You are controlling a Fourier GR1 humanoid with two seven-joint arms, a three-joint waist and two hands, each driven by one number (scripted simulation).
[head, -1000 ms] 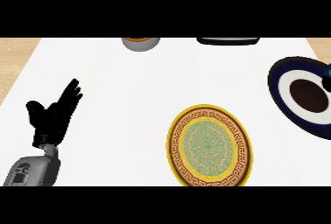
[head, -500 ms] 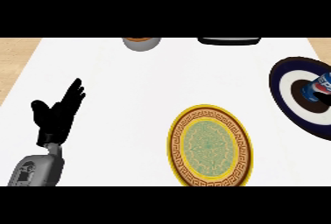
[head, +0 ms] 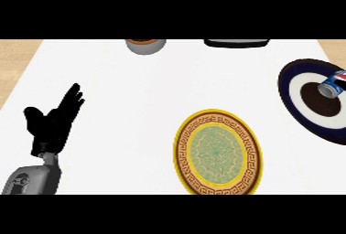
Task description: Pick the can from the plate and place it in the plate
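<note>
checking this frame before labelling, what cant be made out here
- Right hand: in no part of the head view, so its state is unknown.
- Can: cut by the right edge; its label is too small to read.
- Dark blue plate: its right side runs past the same edge.
- Grey pot and black object: cut off at the top, identity unclear.
- Left hand: a black shape; its fingers' detail is lost.

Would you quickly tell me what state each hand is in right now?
Left hand: open, fingers straight, holding nothing, resting at the left of the counter.
Right hand: not in view.
</note>
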